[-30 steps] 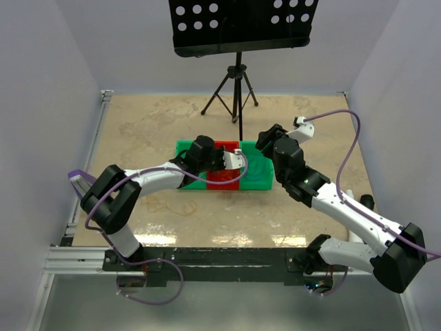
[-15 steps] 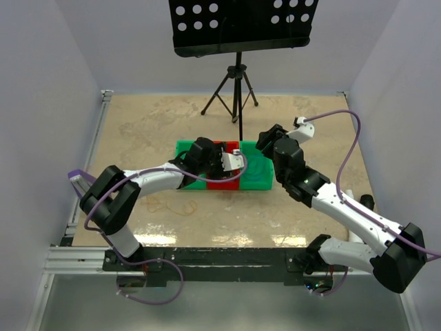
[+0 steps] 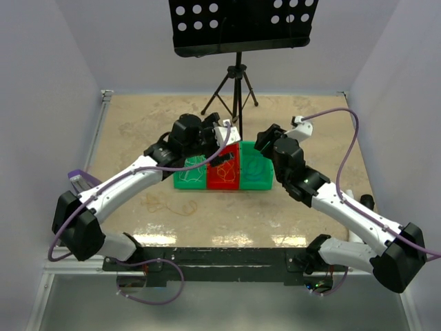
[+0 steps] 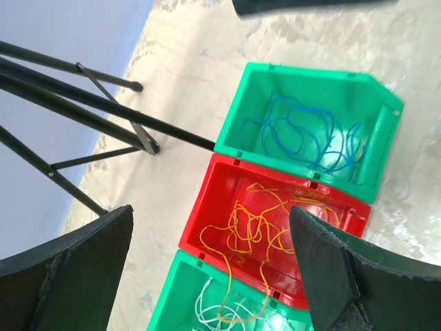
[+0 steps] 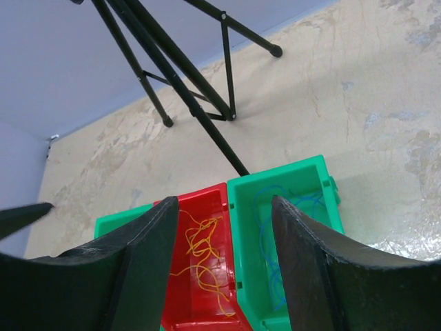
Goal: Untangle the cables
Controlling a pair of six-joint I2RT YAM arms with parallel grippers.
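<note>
Three bins stand in a row. The right green bin [image 4: 375,103] holds a blue cable [image 4: 303,134]. Orange cable [image 4: 258,224] lies in the red bin [image 4: 200,224], one loop hanging over the wall into the left green bin [image 4: 169,303], which holds a white cable [image 4: 207,303]. A thin yellowish cable [image 3: 167,205] lies loose on the table in front. My left gripper [image 4: 210,276] hangs wide open above the red bin, holding nothing. My right gripper [image 5: 224,269] is open and empty too, above the back right corner of the blue-cable bin [image 5: 244,207].
A black music stand's tripod [image 3: 236,89] stands just behind the bins, one leg [image 4: 172,134] ending at the right green bin's rim. Its perforated desk [image 3: 241,24] overhangs the back. White walls close in left and right. Purple hoses run along both arms.
The left gripper opened from nearly shut and rose up and back off the red bin, leaving the orange cable there. The right arm barely moved.
</note>
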